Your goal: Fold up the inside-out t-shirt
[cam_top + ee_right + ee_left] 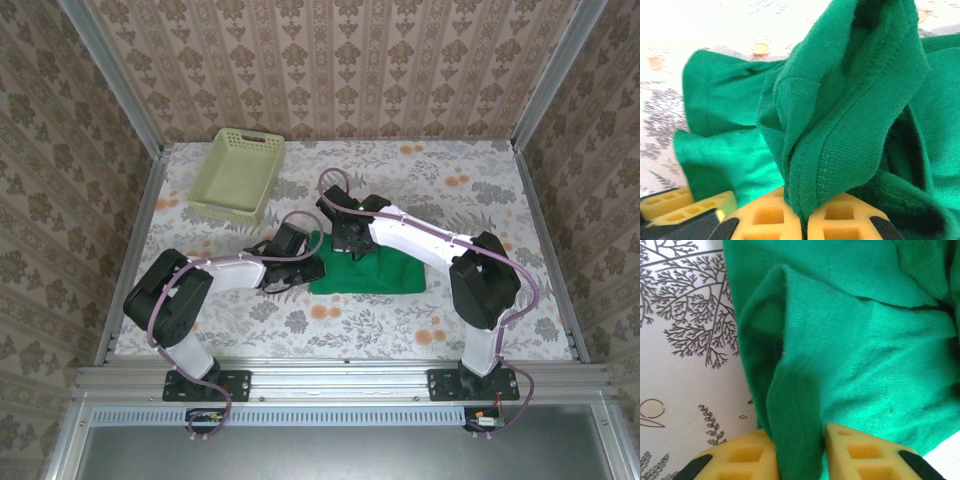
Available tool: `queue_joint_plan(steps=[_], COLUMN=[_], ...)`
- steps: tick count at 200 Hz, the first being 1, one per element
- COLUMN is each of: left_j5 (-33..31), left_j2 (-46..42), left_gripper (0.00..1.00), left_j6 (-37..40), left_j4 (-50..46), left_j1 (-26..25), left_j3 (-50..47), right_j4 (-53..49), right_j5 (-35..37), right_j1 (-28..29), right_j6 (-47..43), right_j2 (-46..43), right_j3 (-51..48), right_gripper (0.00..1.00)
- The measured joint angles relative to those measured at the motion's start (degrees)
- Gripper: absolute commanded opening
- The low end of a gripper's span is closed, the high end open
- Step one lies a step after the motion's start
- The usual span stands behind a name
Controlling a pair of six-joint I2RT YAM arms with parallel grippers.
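The inside-out t-shirt (372,272) is a bunched bright green heap at the middle of the table. My left gripper (312,268) sits at its left edge. In the left wrist view, a raised fold of the t-shirt (795,405) fills the gap between the yellow fingers (860,452), and the left gripper (799,452) is closing on it. My right gripper (347,243) is over the heap's back left part. It is shut on a stitched, ribbed edge of the t-shirt (850,100), which stands up out of the right gripper (805,220).
A pale yellow-green lattice basket (238,172) stands at the back left, apart from the cloth. The floral tablecloth (470,190) lies bare to the right and in front of the heap. Patterned walls close in the table on three sides.
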Motion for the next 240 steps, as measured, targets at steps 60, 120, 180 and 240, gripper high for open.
queue_joint_plan(steps=[60, 120, 180, 240], left_j5=[0.15, -4.61, -13.64, -16.50], left_j2=[0.11, -10.27, -19.34, -2.12], left_gripper=[0.23, 0.40, 0.55, 0.66], left_j6=[-0.72, -2.49, 1.97, 8.55], left_j4=[2.32, -0.39, -13.90, -20.24], left_j1=[0.00, 2.01, -3.13, -10.91], left_j3=[-1.22, -7.96, -0.44, 21.73], right_j4=[5.68, 6.82, 8.11, 9.53], right_j5=[-4.94, -10.45, -11.19, -11.13], right_j1=[0.26, 0.66, -12.28, -18.69], right_j6=[3.32, 1.70, -4.83, -10.10], right_j2=[0.85, 3.56, -14.56, -8.24], right_j3=[0.00, 0.04, -10.99, -13.22], right_gripper=[0.09, 0.62, 0.62, 0.61])
